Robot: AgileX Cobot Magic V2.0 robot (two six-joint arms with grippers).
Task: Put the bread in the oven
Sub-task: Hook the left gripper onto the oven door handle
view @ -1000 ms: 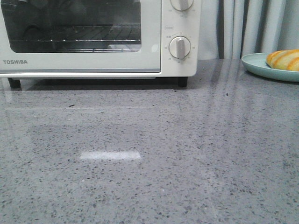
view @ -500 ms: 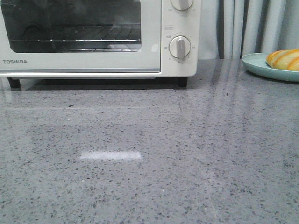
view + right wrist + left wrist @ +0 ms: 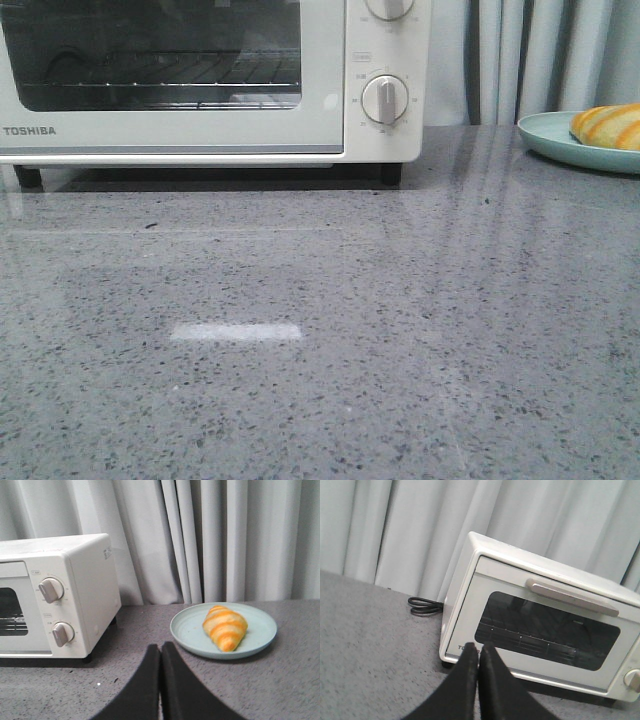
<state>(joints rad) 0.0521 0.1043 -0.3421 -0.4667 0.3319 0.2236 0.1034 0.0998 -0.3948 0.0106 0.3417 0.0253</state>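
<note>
The oven (image 3: 210,80) stands door-closed at the worktop's far-left edge; the bread (image 3: 225,626) lies on a plate (image 3: 190,630) far-right, bare worktop between. Only the wrist views show the left gripper (image 3: 479,652) and right gripper (image 3: 160,652), each pressed together, empty.

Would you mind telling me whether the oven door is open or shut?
Shut: the oven door sits flush against its frame, handle at the top.

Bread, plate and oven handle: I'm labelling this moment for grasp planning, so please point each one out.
bread (image 3: 225,627): right wrist view, middle striped ridge.
plate (image 3: 187,627): right wrist view, bare surface beside the bread.
oven handle (image 3: 572,596): left wrist view, middle of the bar on the closed door.
</note>
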